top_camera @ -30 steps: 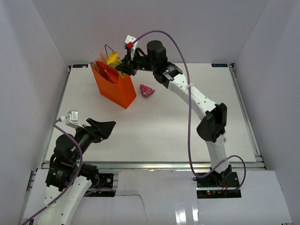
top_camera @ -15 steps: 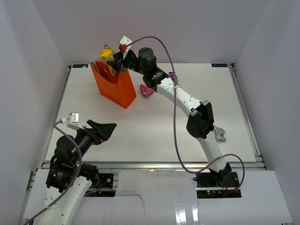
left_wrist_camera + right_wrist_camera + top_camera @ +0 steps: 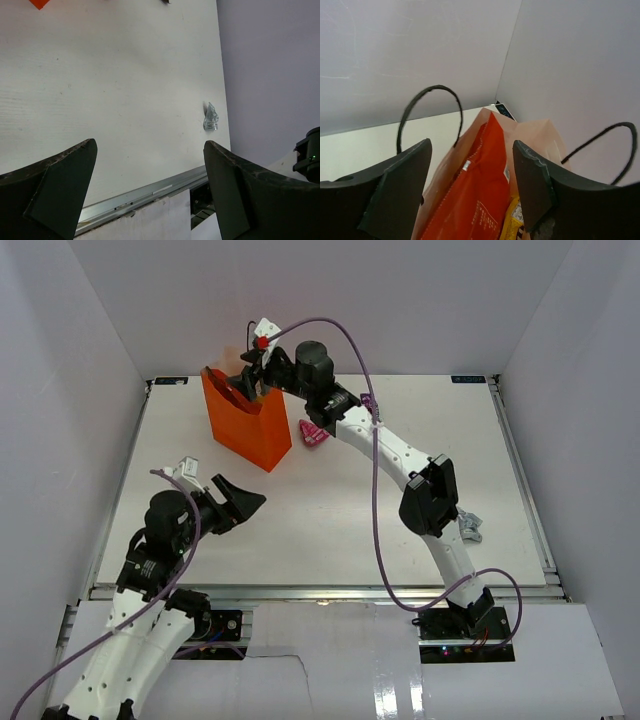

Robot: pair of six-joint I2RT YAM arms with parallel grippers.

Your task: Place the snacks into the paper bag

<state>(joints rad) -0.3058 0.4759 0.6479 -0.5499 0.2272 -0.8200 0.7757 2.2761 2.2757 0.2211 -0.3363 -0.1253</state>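
Compared with half a second back, the yellow sweet (image 3: 512, 225) is no longer pinched at the right gripper (image 3: 250, 380). It is now seen down inside the paper bag (image 3: 245, 425), tucked next to the red crisp bag (image 3: 470, 200) that is stood up in there. The right gripper is parked right over the bag's mouth with its fingers spread wide and nothing held between them, and the black cord handles (image 3: 427, 107) are looped up on either side. The left gripper (image 3: 240, 502) has been swung a bit down and to the right from where it was; it's also spread open and empty, hung over the near part of the table (image 3: 330, 510).

Three sweets are left out on the table:
- The pink sweet (image 3: 314, 433) is just beside the bag's right side.
- The purple sweet (image 3: 366, 400) is half hidden behind the right arm.
- The silver-grey sweet (image 3: 468, 528) is well apart near the right front, and is also picked up by the left wrist view (image 3: 210, 117).

The tabletop is plain white with a metal rail (image 3: 330, 590) along the near edge, and it's boxed in by pale walls (image 3: 90, 330) on three sides.
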